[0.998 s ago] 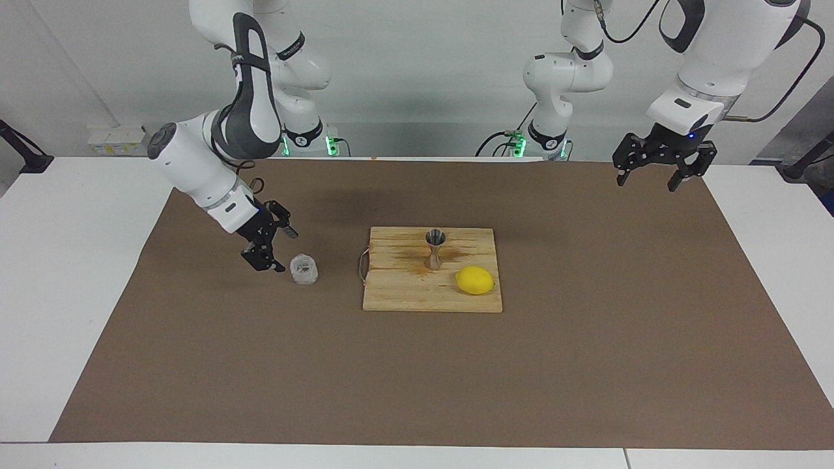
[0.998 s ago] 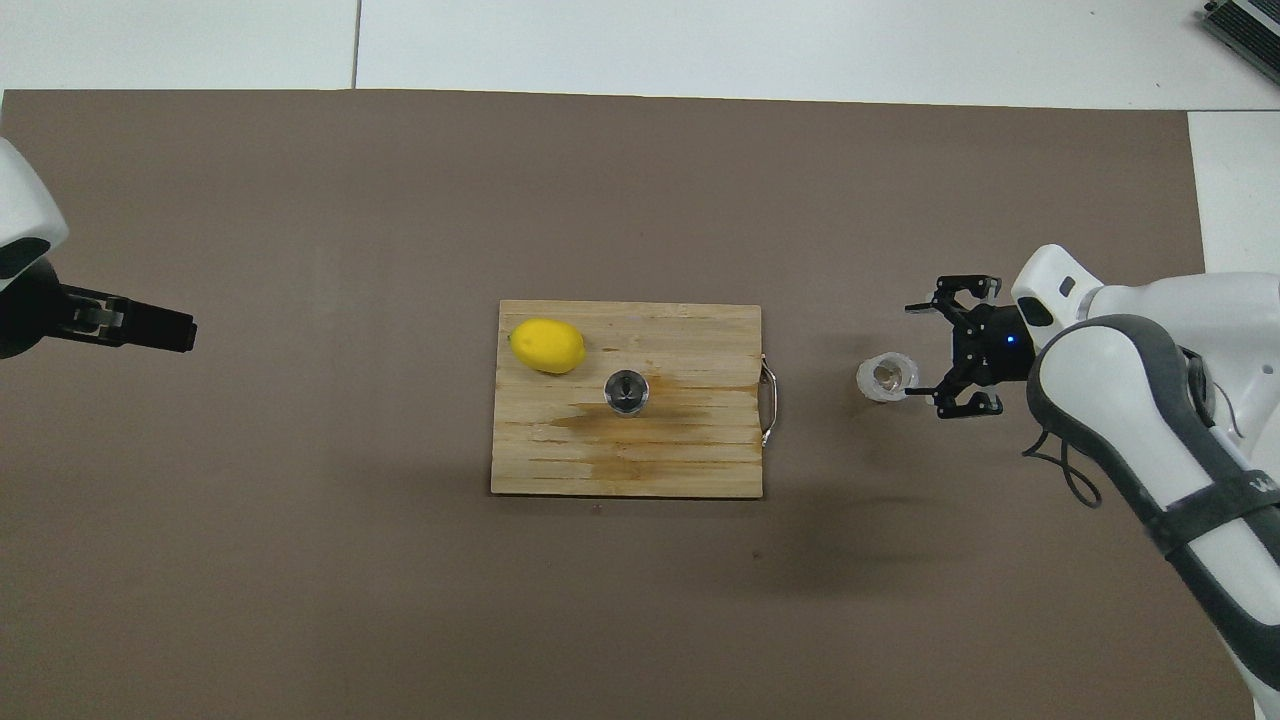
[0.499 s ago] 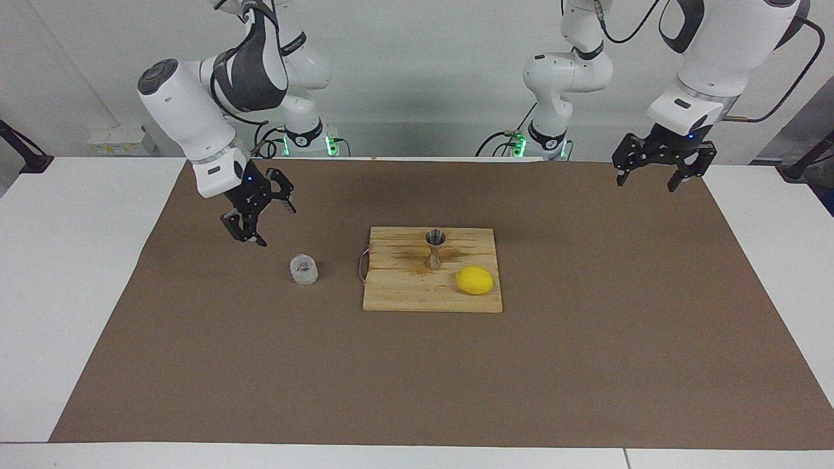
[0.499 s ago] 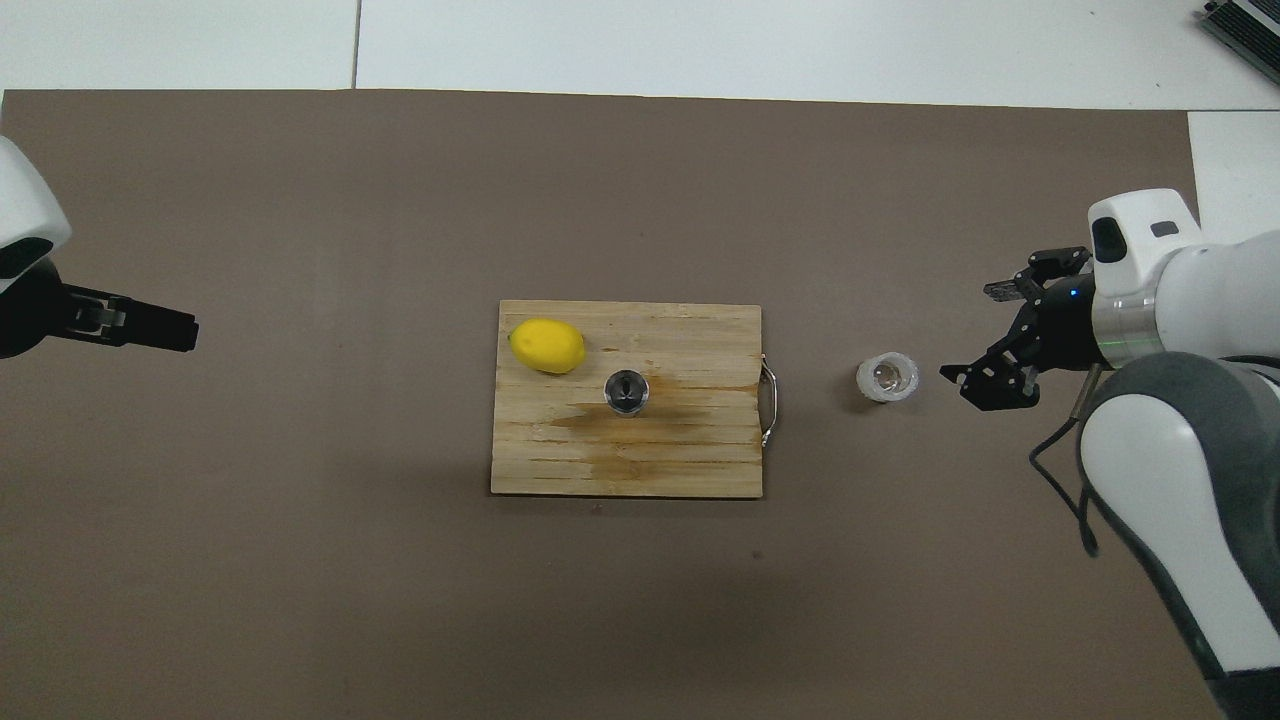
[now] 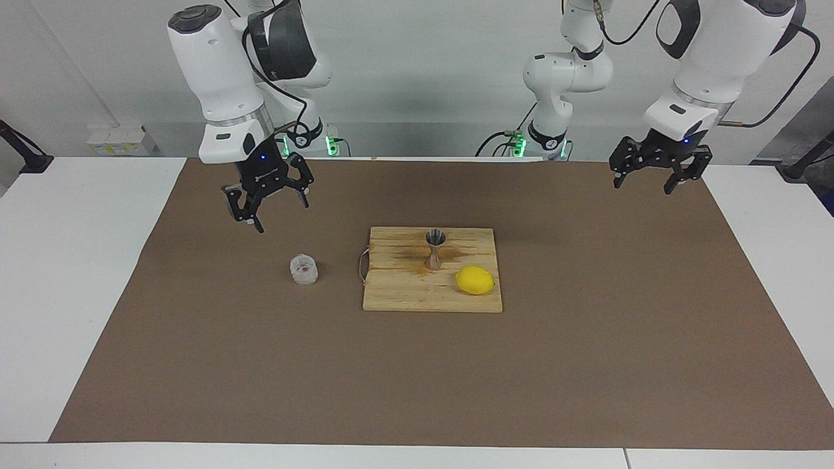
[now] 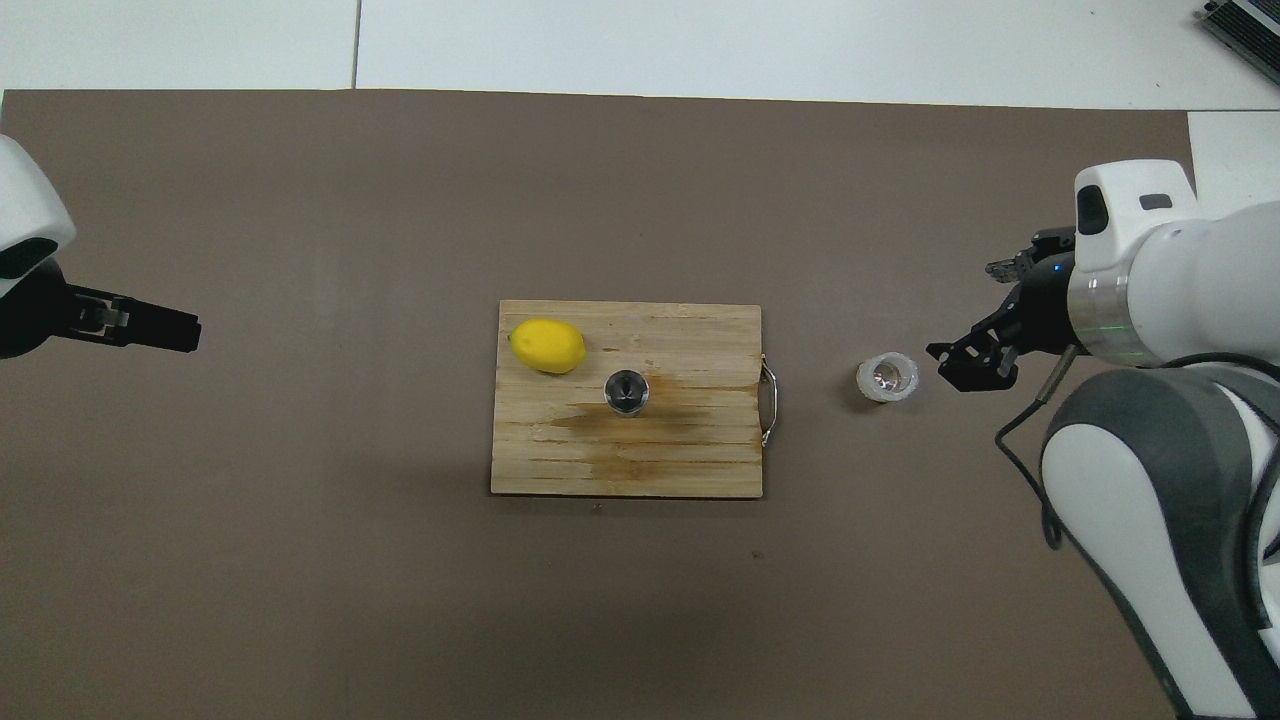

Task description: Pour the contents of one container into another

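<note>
The clear textured glass cup (image 5: 303, 269) stands on the brown mat beside the wooden board (image 5: 404, 296), toward the right arm's end; it also shows in the overhead view (image 6: 887, 378) with something brownish inside. The silvery hourglass jigger (image 5: 435, 249) stands upright on the board (image 6: 620, 465), and it shows from above in the overhead view (image 6: 627, 390). My right gripper (image 5: 273, 212) hangs open and empty in the air over the mat, apart from the cup, and shows in the overhead view (image 6: 978, 318). My left gripper (image 5: 642, 184) waits open and empty over the mat's left-arm end, and its tip shows in the overhead view (image 6: 150, 325).
A yellow lemon (image 5: 475, 280) lies on the board beside the jigger, and it shows in the overhead view (image 6: 547, 346). A metal handle (image 6: 768, 402) sticks out of the board's edge toward the cup. A brownish stain marks the board around the jigger.
My right gripper has risen from beside the cup, moved slightly away from the robots and turned to point downward. The cup stays standing where it was. The left arm has barely moved.
</note>
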Tool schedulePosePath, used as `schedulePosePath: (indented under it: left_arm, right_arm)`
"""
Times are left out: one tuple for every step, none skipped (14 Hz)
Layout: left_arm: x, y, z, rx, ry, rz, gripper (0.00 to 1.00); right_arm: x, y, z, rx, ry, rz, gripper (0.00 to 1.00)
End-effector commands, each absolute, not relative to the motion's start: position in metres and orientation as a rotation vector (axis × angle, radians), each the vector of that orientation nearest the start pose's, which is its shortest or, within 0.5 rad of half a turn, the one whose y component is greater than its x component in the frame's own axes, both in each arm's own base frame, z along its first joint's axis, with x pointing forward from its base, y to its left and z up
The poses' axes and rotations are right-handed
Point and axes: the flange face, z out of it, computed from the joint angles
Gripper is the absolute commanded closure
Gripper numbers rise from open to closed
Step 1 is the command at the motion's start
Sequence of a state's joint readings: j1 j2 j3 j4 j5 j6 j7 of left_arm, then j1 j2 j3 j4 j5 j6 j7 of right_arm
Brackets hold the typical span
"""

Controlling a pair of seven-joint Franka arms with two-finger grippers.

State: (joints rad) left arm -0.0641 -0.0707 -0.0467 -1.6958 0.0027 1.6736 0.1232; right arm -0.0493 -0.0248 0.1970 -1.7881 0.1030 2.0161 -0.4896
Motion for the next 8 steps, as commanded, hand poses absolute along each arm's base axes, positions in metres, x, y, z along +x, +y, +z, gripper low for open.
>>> schedulePosePath:
  left_arm:
    - [0.535,-0.056,0.618,-3.105,0.381,-0.115,0.0]
    - [0.536,-0.056,0.618,-3.105,0.379,-0.122,0.0]
    - [0.536,-0.056,0.617,-3.106,0.379,-0.12,0.0]
    - [0.536,-0.054,0.619,-3.11,0.37,-0.125,0.0]
    - [0.537,-0.055,0.619,-3.11,0.365,-0.125,0.0]
    - [0.535,-0.058,0.619,-3.11,0.374,-0.12,0.0]
    - [0.535,-0.059,0.618,-3.108,0.377,-0.108,0.0]
    - [0.533,-0.056,0.618,-3.108,0.377,-0.103,0.0]
  right_arm:
    - [0.577,0.089,0.59,-3.002,-0.593,-0.351,0.0]
    - [0.576,0.089,0.593,-3.018,-0.461,-0.324,0.0]
    - [0.574,0.089,0.6,-3.042,-0.349,-0.299,0.0]
    - [0.571,0.089,0.604,-3.078,-0.227,-0.276,0.0]
    - [0.568,0.098,0.606,-3.101,-0.128,-0.259,0.0]
    - [0.566,0.103,0.61,-3.121,-0.036,-0.25,0.0]
    - [0.565,0.102,0.616,-3.134,0.024,-0.241,0.0]
    - [0.563,0.102,0.62,-3.139,0.077,-0.222,0.0]
